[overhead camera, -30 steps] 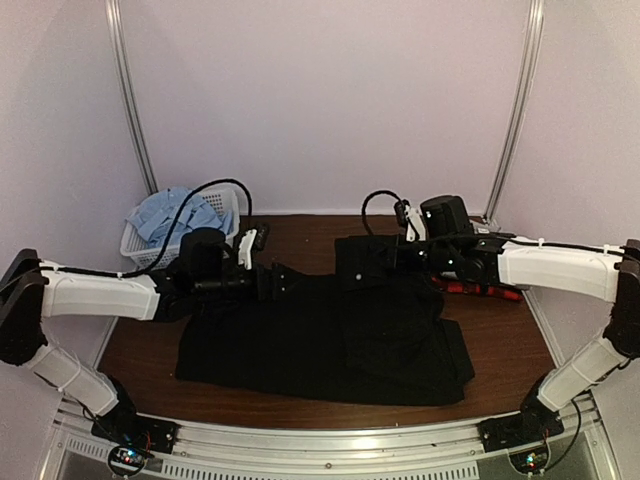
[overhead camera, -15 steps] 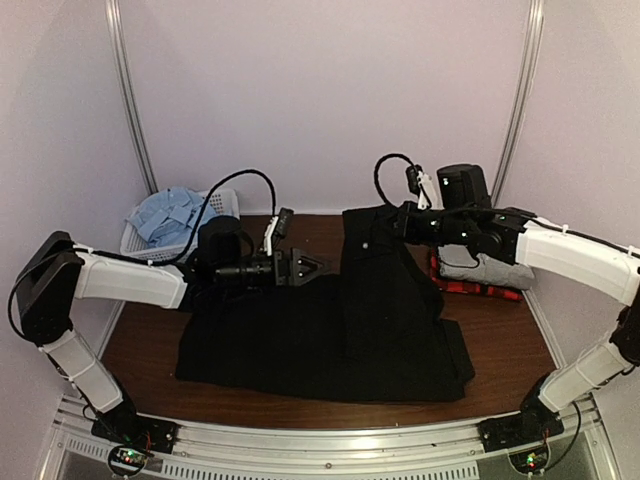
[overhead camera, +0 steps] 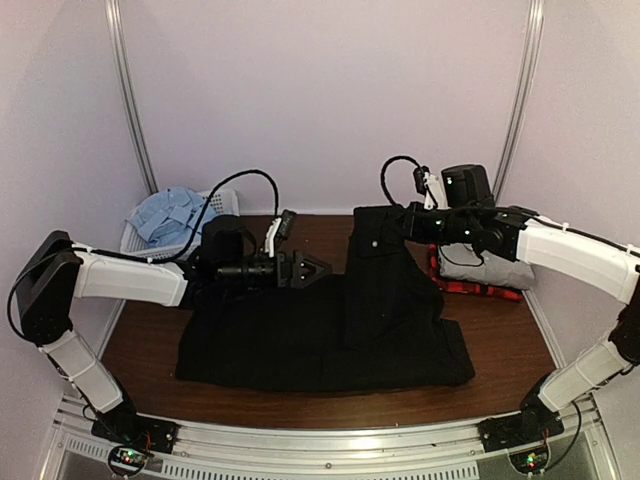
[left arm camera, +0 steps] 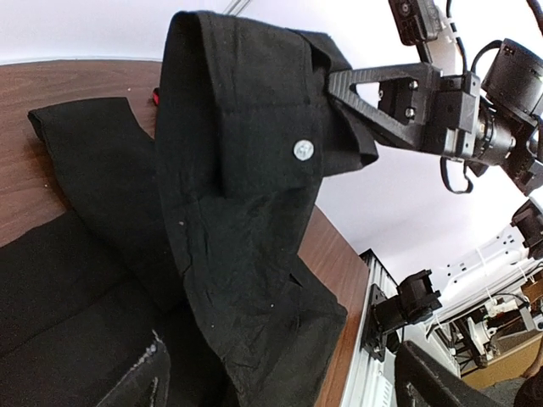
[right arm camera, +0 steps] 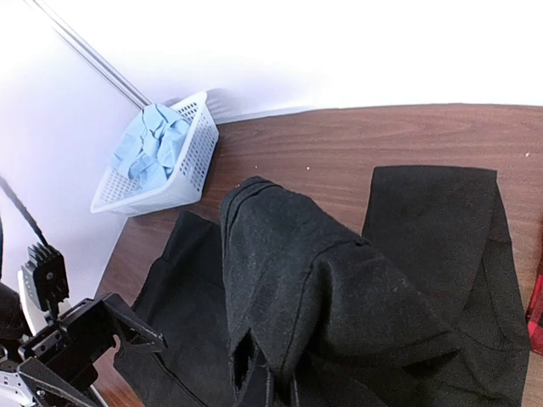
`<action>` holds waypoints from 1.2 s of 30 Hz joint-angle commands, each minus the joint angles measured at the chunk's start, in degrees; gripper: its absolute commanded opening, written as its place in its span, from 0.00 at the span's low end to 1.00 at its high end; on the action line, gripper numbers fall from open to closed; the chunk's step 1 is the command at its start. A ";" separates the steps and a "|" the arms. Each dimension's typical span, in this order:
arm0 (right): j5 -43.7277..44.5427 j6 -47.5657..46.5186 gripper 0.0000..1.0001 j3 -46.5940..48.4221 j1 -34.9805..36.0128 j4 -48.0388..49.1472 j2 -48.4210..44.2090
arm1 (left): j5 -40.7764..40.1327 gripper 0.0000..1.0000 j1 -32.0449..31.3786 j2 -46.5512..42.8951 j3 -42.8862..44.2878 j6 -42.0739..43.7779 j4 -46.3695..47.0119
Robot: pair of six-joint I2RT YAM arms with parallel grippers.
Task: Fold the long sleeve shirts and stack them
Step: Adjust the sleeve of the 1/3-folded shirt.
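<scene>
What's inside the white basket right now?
A crumpled light blue shirt fills the basket, heaped above its rim. Anything beneath the shirt is covered.

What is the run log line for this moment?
right gripper: shut on black shirt, fold raised | left gripper: open, empty | basket: light blue shirt inside

A bunched fold of the black shirt rises close to the lens, and the rest of it lies spread on the brown table. Up and left of the black shirt stands a white mesh basket holding a light blue shirt. At its lower left edge sits the left gripper, jaws spread. A sliver of red plaid shows at its right edge.
</scene>
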 commanded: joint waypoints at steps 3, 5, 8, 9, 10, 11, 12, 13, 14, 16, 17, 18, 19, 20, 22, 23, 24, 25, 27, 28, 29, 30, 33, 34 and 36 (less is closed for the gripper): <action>-1.38 1.84 0.00 -2.47 0.27 1.07 -2.54 | -0.01 0.94 -2.62 -0.53 2.10 6.29 -0.62; -1.15 2.02 0.00 -2.65 0.33 0.45 -3.33 | 0.36 0.93 -5.12 -0.43 1.79 10.03 -1.07; -0.81 2.12 0.00 -3.20 0.66 -0.49 -4.28 | -0.82 0.92 -10.04 0.46 1.72 17.14 -3.05; -0.55 2.13 0.00 -3.42 0.64 -0.86 -4.50 | -1.20 0.92 -11.65 1.26 2.03 19.61 -3.95; -0.45 2.05 0.00 -3.61 0.74 -1.30 -4.75 | -1.72 0.91 -13.32 2.31 2.39 21.69 -4.75; -0.38 1.99 0.00 -3.74 0.76 -1.78 -4.80 | -2.41 0.91 -14.82 3.99 2.86 23.38 -5.55; -0.41 1.84 0.00 -3.83 0.74 -2.18 -4.81 | -3.10 0.91 -16.24 5.48 3.77 24.93 -6.37; -0.42 1.79 0.00 -3.89 0.78 -2.59 -4.89 | -3.43 0.90 -17.58 7.32 4.96 26.31 -7.37; -0.43 1.62 0.00 -4.05 0.78 -2.85 -4.94 | -4.03 0.90 -18.80 9.07 6.31 27.74 -8.06; -0.41 1.40 0.00 -4.20 0.77 -3.67 -4.99 | -5.36 0.90 -21.46 12.42 8.87 30.34 -9.23; -0.45 1.30 0.00 -4.20 0.76 -4.06 -4.97 | -6.42 0.90 -22.59 13.89 10.05 31.35 -9.53; -0.34 1.18 0.00 -4.20 0.78 -4.56 -5.06 | -7.64 0.90 -23.57 15.46 11.09 32.07 -9.78; -0.29 1.01 0.00 -4.20 0.82 -4.93 -5.12 | -8.43 0.90 -24.33 16.97 12.49 32.99 -10.53; -0.27 0.84 0.00 -4.13 0.85 -5.33 -5.16 | -9.53 0.90 -25.09 18.56 14.03 33.84 -11.38; -0.06 0.69 0.00 -4.20 0.87 -5.83 -5.32 | -10.79 0.89 -26.38 21.38 16.82 35.47 -12.98; 0.07 0.50 0.00 -4.21 0.85 -6.09 -5.34 | -11.43 0.89 -26.94 22.71 17.87 36.04 -13.48; 0.14 0.44 0.00 -4.16 0.80 -6.35 -5.34 | -11.30 0.89 -27.56 23.85 19.07 36.66 -14.44; 0.16 0.34 0.00 -4.05 0.86 -6.64 -5.38 | -11.44 0.88 -28.02 24.64 19.89 37.16 -15.14; 0.03 0.24 0.00 -3.82 0.87 -7.23 -5.43 | -11.90 0.87 -29.03 25.55 20.54 38.44 -15.72; -0.14 0.16 0.00 -3.66 0.87 -7.61 -5.50 | -12.15 0.87 -29.47 25.98 20.80 38.88 -16.48; -0.24 0.16 0.00 -3.60 0.87 -7.98 -5.61 | -12.54 0.86 -29.83 26.38 21.32 39.69 -17.25; -0.32 0.18 0.00 -3.63 0.95 -8.29 -5.80 | -12.91 0.86 -30.15 26.83 21.77 40.25 -18.27; -0.22 0.19 0.00 -4.63 1.05 -9.31 -6.40 | -12.90 0.83 -30.95 27.90 22.42 41.33 -20.05; -0.22 0.15 0.00 -5.10 1.30 -9.59 -6.66 | -12.70 0.83 -31.30 27.86 22.43 41.63 -20.31; -0.18 0.56 0.00 -6.22 1.74 -10.05 -7.40 | -12.35 0.82 -32.29 27.76 22.48 42.36 -20.96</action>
